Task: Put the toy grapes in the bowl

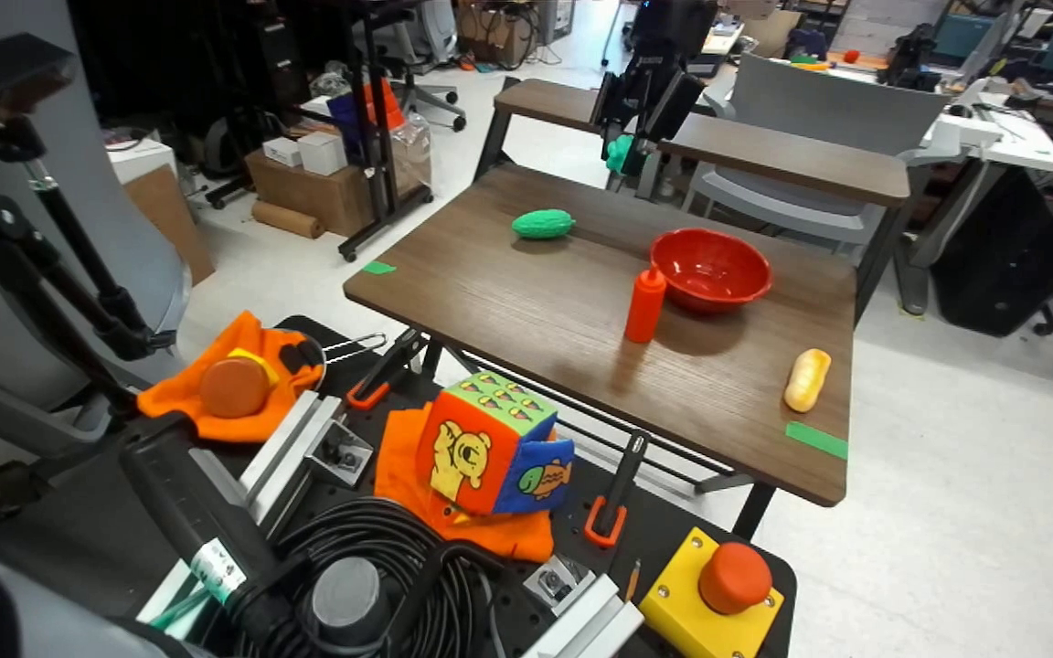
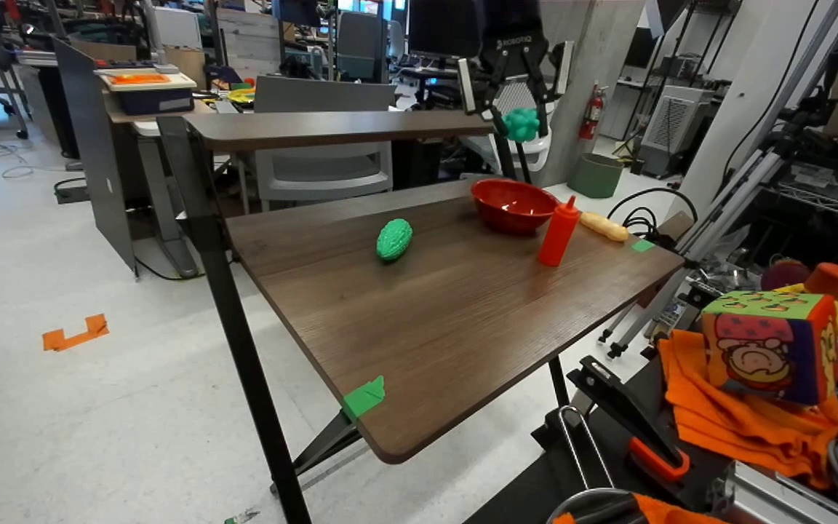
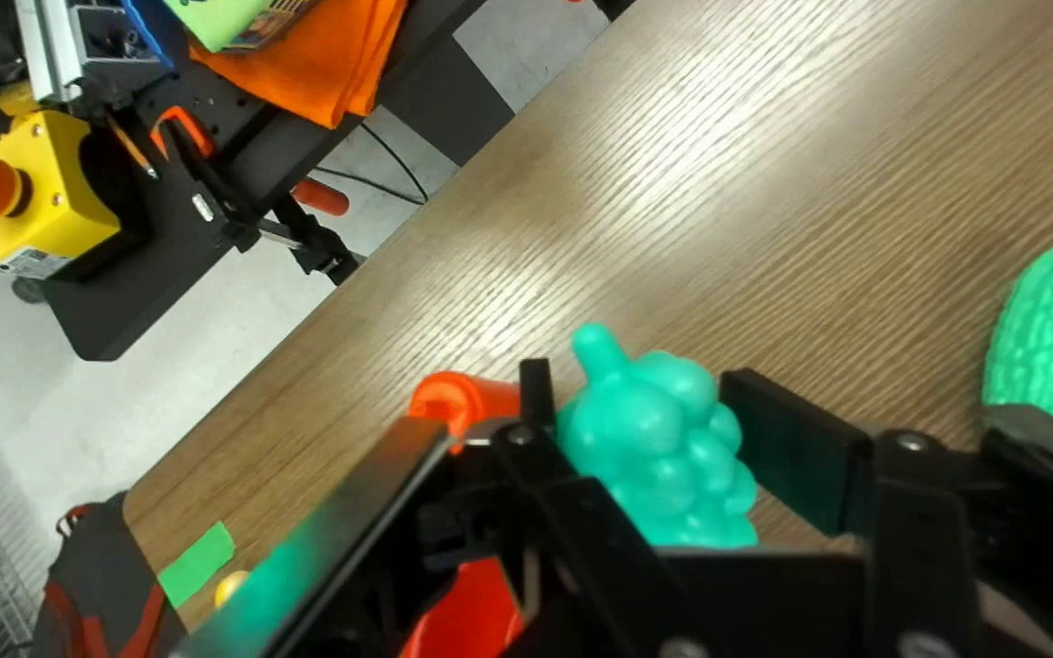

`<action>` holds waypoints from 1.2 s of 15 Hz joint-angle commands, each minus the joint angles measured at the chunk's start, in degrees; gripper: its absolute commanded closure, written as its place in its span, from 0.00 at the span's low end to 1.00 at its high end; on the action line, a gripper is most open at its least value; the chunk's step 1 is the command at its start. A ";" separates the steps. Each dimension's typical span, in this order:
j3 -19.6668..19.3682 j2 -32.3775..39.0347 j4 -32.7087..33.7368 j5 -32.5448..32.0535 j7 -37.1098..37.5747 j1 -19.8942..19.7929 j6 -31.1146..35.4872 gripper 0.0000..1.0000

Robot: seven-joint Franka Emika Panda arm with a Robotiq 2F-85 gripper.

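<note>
The toy grapes, a lumpy blue-green cluster with a short stem, show in both exterior views [image 1: 619, 153] [image 2: 521, 124] and in the wrist view [image 3: 659, 443]. My gripper [image 3: 641, 397] is shut on them and holds them in the air, well above table height, near the table's far edge. The gripper also shows in both exterior views [image 1: 627, 157] [image 2: 520, 122]. The wide red bowl [image 1: 718, 265] stands upright on the table, lower than the grapes and off to their side; its visible inside holds nothing. It also shows in an exterior view [image 2: 512, 211] and partly, behind the gripper, in the wrist view [image 3: 472, 612].
A red squeeze bottle [image 1: 645, 306] stands upright close beside the bowl. A green oval toy [image 1: 543, 224] and a yellow bread-like toy [image 1: 806, 380] lie on the brown table [image 1: 508, 292]. A raised shelf [image 1: 782, 155] runs along the table's back edge.
</note>
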 commanded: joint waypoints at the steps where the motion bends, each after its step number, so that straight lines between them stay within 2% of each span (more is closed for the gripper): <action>1: -1.53 8.63 12.91 3.98 1.50 -4.17 -7.67 0.76; 6: -2.60 18.53 25.25 6.12 7.54 -7.41 -12.03 0.76; 13: -2.38 29.62 38.24 6.01 18.03 -8.63 -15.61 0.76; 18: -1.48 35.75 46.13 6.69 22.62 -10.54 -23.01 0.76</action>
